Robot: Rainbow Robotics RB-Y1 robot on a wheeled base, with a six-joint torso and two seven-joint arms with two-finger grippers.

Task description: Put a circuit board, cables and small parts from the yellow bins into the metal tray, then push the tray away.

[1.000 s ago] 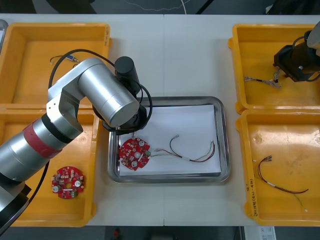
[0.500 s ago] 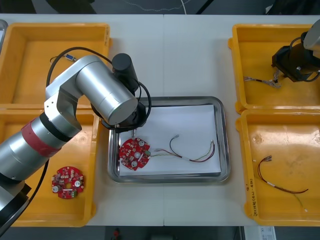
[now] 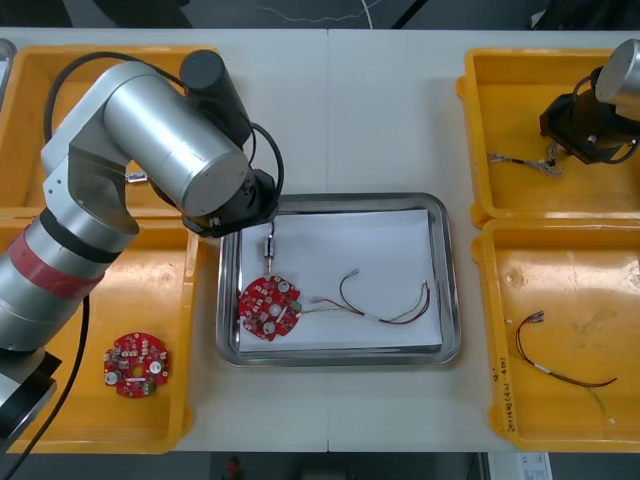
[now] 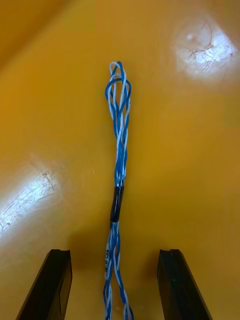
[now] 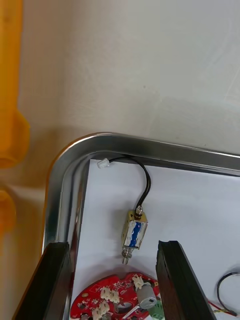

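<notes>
The metal tray point(image 3: 445, 270), white inside, holds a red circuit board point(image 3: 268, 307), a red and yellow cable point(image 3: 385, 303) and a small metal part point(image 3: 268, 243) on a black lead. My left gripper point(image 5: 112, 245) hangs open over the tray's corner near the left bins; the small metal part point(image 5: 135, 234) lies loose just beyond its fingers point(image 5: 176, 280), and the board point(image 5: 117, 302) lies between them. My right gripper point(image 4: 114, 252) is open low in the far right yellow bin point(image 3: 600, 70), its fingers point(image 4: 50, 285) either side of a twisted blue and white cable point(image 4: 118, 165).
The near left bin point(image 3: 60, 420) holds another red board point(image 3: 136, 364). A red cable point(image 3: 560, 368) lies in the near right bin point(image 3: 620, 330). The left arm point(image 3: 160, 140) covers most of the far left bin. Bare table stretches beyond the tray.
My left arm has drawn back toward the far left, uncovering the small metal part lying in the tray. The right gripper has stayed in place over its bin.
</notes>
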